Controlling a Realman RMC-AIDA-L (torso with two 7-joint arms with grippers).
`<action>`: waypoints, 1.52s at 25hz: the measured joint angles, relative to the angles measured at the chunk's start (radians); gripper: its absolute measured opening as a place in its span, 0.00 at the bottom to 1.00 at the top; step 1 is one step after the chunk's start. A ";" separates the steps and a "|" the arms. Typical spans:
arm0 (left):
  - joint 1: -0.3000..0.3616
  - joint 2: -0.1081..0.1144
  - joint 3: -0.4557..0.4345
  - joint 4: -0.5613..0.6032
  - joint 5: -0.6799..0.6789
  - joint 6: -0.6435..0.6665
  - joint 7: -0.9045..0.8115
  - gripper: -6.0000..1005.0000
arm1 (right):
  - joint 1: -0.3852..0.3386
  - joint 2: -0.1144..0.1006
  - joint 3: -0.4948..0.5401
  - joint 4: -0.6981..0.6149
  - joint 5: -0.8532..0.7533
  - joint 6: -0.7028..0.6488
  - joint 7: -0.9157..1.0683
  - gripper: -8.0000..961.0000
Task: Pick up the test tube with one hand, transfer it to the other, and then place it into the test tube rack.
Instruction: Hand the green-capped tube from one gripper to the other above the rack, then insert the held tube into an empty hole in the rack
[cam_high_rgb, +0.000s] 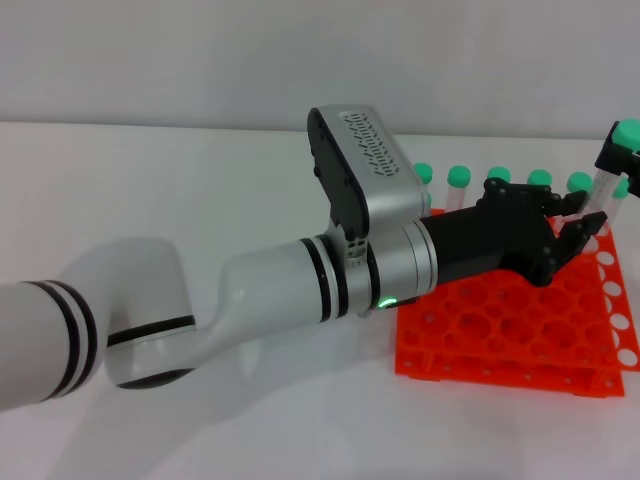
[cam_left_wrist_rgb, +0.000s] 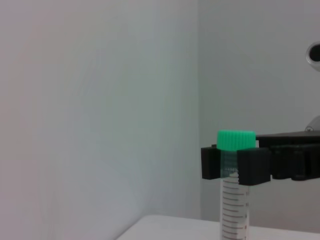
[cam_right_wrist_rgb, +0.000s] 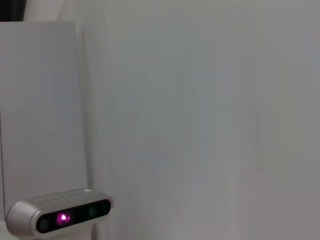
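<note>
The test tube (cam_high_rgb: 606, 192), clear with a green cap, hangs upright at the far right, above the back right corner of the orange-red rack (cam_high_rgb: 500, 330). My right gripper (cam_high_rgb: 617, 155) is shut on it just under the cap. The left wrist view shows this grip plainly: two black fingers (cam_left_wrist_rgb: 252, 166) clamp the tube (cam_left_wrist_rgb: 234, 205) below its cap. My left gripper (cam_high_rgb: 575, 226) reaches across over the rack. Its tips are at the tube's lower body, and I cannot tell whether they touch it.
Several other green-capped tubes (cam_high_rgb: 459, 178) stand in the rack's back row, partly behind my left wrist. The left arm spans the white table (cam_high_rgb: 200, 420) from the left. The right wrist view shows only a wall and a small camera unit (cam_right_wrist_rgb: 60, 218).
</note>
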 joint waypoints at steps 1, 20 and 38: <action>0.004 0.000 -0.003 0.001 0.000 0.000 0.015 0.28 | 0.000 0.000 0.000 0.001 0.001 0.000 0.000 0.25; 0.382 -0.004 -0.206 0.148 -0.001 0.058 0.604 0.57 | -0.010 0.003 0.052 0.008 0.035 -0.036 -0.007 0.25; 0.711 0.006 -0.272 -0.014 -0.374 0.447 0.478 0.89 | 0.121 0.099 -0.094 0.167 0.075 -0.231 -0.236 0.22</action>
